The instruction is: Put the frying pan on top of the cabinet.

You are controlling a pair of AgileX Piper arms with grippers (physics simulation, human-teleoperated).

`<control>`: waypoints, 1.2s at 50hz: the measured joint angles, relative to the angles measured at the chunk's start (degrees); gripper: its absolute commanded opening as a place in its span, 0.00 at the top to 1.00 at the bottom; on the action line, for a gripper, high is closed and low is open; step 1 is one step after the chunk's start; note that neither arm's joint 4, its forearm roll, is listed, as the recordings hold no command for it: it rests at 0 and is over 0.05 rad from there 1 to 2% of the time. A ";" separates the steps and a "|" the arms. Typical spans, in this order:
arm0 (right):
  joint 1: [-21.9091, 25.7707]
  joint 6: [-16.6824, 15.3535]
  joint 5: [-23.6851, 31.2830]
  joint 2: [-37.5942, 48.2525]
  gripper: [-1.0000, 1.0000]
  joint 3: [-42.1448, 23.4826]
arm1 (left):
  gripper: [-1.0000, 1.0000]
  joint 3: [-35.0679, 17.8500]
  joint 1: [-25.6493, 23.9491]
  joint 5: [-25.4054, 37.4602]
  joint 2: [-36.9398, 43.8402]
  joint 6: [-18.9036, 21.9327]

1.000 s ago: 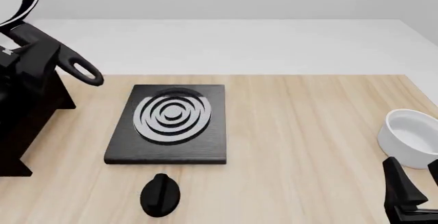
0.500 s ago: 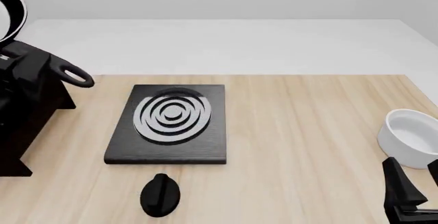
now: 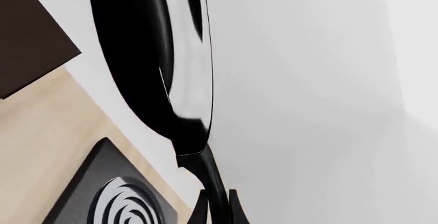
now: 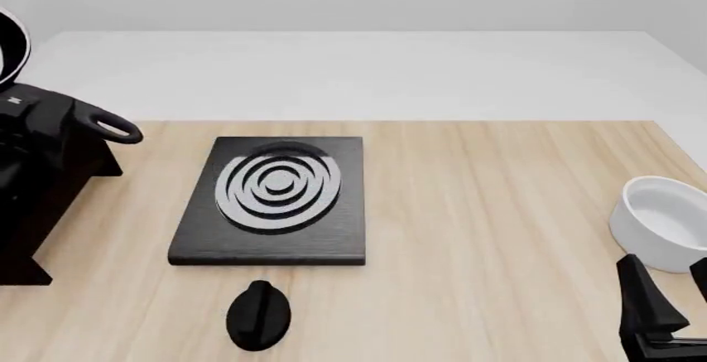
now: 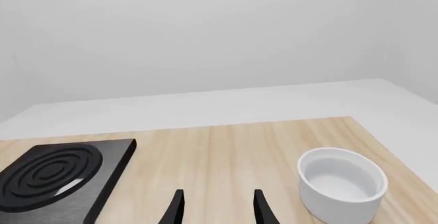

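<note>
Left gripper (image 3: 217, 206) w/ black fingers pinched on the long black handle of a round black frying pan (image 3: 147, 65) w/ glossy pale inside, seen edge-on, above light wooden table (image 3: 41, 142), dark brown cabinet corner (image 3: 27, 34) & black ringed stove plate (image 3: 116, 198).

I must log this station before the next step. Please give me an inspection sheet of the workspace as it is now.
Surface: light wooden table, white floor beyond.
Job's things: frying pan lifted at far left, handle clamped; cabinet dark, at left edge.
Clutter: stove plate; black knob; white bowl.
Grippers: left gripper shut on the pan handle; right gripper open, holding nothing.
Cables: nothing seen.
Surroundings: plain pale wall.
</note>
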 measured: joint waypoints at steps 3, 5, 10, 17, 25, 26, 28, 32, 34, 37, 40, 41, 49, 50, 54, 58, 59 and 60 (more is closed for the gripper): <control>0.02 -0.04 0.02 0.00 0.00 0.00 | 1.00 -0.08 0.50 -0.58 0.92 -0.21; 0.03 -0.07 0.04 0.00 0.00 0.00 | 1.00 -0.20 0.77 -0.90 1.52 -0.33; 0.05 -0.15 0.08 0.01 0.00 0.00 | 1.00 -0.50 1.33 -1.67 2.98 -0.54; 0.06 -0.21 0.12 0.03 0.00 0.00 | 1.00 -0.86 1.97 -2.80 5.26 -0.94; 0.08 -0.28 0.21 0.03 0.00 0.00 | 1.00 -1.40 2.76 -4.07 7.96 -1.24; 0.08 -0.28 0.22 0.03 0.00 0.00 | 1.00 -1.45 2.86 -4.22 8.28 -1.28; 0.08 -0.30 0.24 0.03 0.00 0.00 | 1.00 -1.53 3.03 -4.57 8.93 -1.39; 0.08 -0.31 0.28 0.03 0.00 0.00 | 1.00 -1.59 3.23 -5.24 10.14 -1.60; 0.08 -0.33 0.30 0.03 0.00 0.00 | 1.00 -1.63 3.32 -5.55 10.74 -1.68; 0.08 -0.35 0.32 0.04 0.00 0.00 | 1.00 -1.74 3.51 -6.01 11.66 -1.81; 0.09 -0.36 0.34 0.05 0.00 0.00 | 1.00 -1.82 3.72 -6.48 12.57 -1.96; 0.09 -0.37 0.35 0.05 0.00 0.00 | 1.00 -1.85 3.77 -6.65 12.88 -2.03; 0.08 -0.42 0.38 0.07 0.00 0.00 | 1.00 -2.10 4.24 -7.87 15.31 -2.52; 0.08 -0.42 0.38 0.08 0.00 0.00 | 1.00 -2.13 4.29 -8.00 15.58 -2.57; 0.08 -0.44 0.40 0.09 0.00 0.00 | 1.00 -2.27 4.55 -8.51 16.61 -2.76; 0.07 -0.46 0.41 0.11 0.00 0.00 | 1.00 -2.37 4.80 -9.06 17.62 -2.90; 0.07 -0.46 0.41 0.12 0.00 0.00 | 1.00 -2.37 4.85 -9.23 17.89 -2.93; 0.06 -0.46 0.41 0.13 0.00 0.00 | 1.00 -2.37 4.90 -9.40 18.15 -2.95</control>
